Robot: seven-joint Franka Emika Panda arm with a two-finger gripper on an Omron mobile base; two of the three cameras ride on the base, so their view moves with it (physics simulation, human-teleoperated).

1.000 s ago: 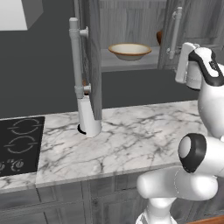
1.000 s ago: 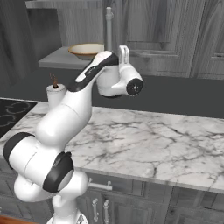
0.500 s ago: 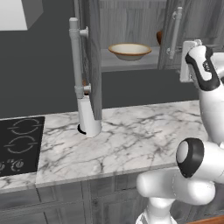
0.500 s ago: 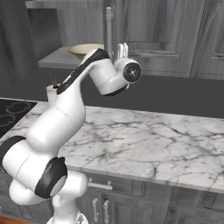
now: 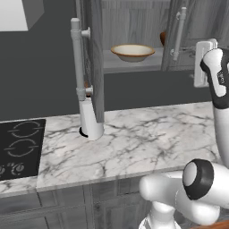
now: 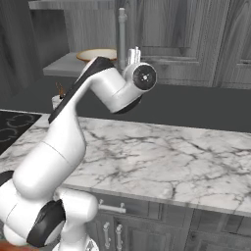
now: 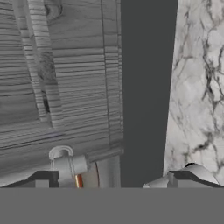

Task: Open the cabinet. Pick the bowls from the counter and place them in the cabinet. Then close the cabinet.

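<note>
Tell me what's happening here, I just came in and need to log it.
A white robot arm is at the wall cabinet, whose left door is open. The cream bowl sits on the shelf, and the reddish-brown bowl peeks out behind the right door. The gripper is open and holds nothing, raised beside the right door's handle. The marble counter has no bowls left on it, so closing the left door seems to be what remains.

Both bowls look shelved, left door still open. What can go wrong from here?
1. The shut right door is by the open pincer; a swing may knock it rather than catch its handle.
2. The brown bowl sits near that door's edge; a hard close of the left door might jolt it.
</note>
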